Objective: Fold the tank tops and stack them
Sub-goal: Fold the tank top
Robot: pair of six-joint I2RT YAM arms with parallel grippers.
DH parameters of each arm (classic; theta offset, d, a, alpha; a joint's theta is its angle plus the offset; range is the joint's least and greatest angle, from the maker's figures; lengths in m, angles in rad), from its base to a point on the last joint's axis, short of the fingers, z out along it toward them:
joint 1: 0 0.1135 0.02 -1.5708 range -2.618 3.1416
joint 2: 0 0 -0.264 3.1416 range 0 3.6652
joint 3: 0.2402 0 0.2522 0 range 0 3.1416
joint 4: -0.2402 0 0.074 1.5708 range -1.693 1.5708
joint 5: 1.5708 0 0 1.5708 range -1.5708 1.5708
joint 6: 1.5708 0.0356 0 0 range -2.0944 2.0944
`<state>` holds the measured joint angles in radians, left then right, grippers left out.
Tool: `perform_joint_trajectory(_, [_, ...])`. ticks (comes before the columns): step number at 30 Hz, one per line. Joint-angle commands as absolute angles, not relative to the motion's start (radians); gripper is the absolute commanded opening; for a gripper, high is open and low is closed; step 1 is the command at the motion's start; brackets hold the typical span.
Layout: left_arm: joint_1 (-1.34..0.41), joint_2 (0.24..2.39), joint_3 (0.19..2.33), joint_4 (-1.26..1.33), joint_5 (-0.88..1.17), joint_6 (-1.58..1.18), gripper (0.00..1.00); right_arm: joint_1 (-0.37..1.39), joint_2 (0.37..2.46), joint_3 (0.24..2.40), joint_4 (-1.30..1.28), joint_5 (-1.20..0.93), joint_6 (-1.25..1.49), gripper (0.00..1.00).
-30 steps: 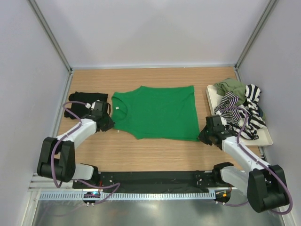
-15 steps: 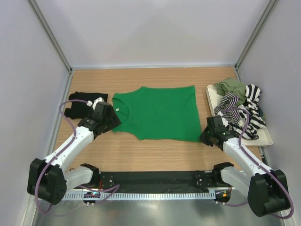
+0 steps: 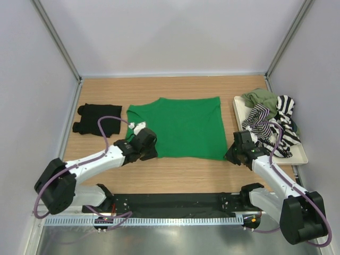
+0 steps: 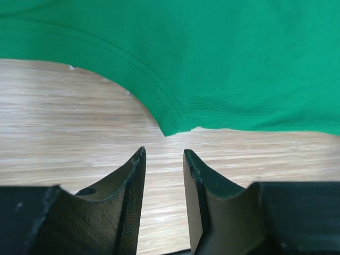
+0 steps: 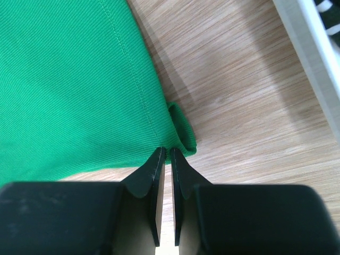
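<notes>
— What is differing from a second ago?

— The left gripper [image 4: 163, 155] is sitting in a new place. It was over by the shoulder strap, next to the black tank top [image 3: 94, 118]. Now it is hovering at the near-left corner of the green tank top [image 3: 183, 127], just short of the armhole seam. Its jaws are standing apart, with only bare table [image 3: 180, 172] showing between them.

— And the other side?

— The right gripper [image 5: 166, 151] is staying where it was, at the near-right hem corner. Its fingers are standing a thin slit apart with their tips against the hem. Whether they are pinching cloth, I cannot tell from the wrist view.

— How are the edges lying?

— The green tank top is lying flat and spread mid-table, neck to the left and hem to the right. Its near edge is running fairly straight between the two grippers. The near-right hem corner is curling over on itself.

— Where is there room for moving?

— Nearest, a bare strip of wood is running between that near edge and the arm bases. To the left, a gap is separating the green garment from the black tank top, which is lying folded at the far left. To the right, only a narrow gap is separating the hem from the tray [image 3: 297, 159], which is holding the striped tank top [image 3: 286, 109] and the olive tank top [image 3: 261, 98] in a heap. Farthest, another bare strip is lying between the green cloth and the back wall.
</notes>
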<state>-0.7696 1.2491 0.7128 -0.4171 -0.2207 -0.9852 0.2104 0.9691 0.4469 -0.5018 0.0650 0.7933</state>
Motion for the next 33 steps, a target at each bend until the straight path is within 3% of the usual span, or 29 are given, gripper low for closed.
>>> perform_joint_trajectory(1, [-0.805, 1.343, 0.749, -0.339, -0.278, -1.025, 0.36, 0.212, 0.969, 0.471, -0.486, 0.074, 0.804, 0.15])
perform_joint_trajectory(7, [-0.815, 1.471, 0.784, -0.296, -0.285, -1.028, 0.41, 0.213, 0.966, 0.468, -0.486, 0.067, 0.804, 0.15])
perform_joint_trajectory(20, [-0.818, 1.568, 0.825, -0.270, -0.293, -1.032, 0.37, 0.213, 0.977, 0.456, -0.465, 0.063, 0.805, 0.15])
perform_joint_trajectory(23, [-0.818, 1.583, 0.833, -0.270, -0.301, -1.026, 0.27, 0.210, 0.977, 0.449, -0.465, 0.063, 0.804, 0.15])
perform_joint_trajectory(24, [-0.818, 1.586, 0.834, -0.268, -0.301, -1.026, 0.15, 0.213, 0.979, 0.446, -0.463, 0.061, 0.804, 0.15])
perform_joint_trajectory(27, [-0.818, 1.577, 0.833, -0.278, -0.295, -1.013, 0.00, 0.213, 0.976, 0.445, -0.468, 0.058, 0.804, 0.15])
perform_joint_trajectory(33, [-0.818, 1.476, 0.790, -0.316, -0.241, -0.994, 0.00, 0.213, 0.953, 0.475, -0.567, 0.068, 0.818, 0.09])
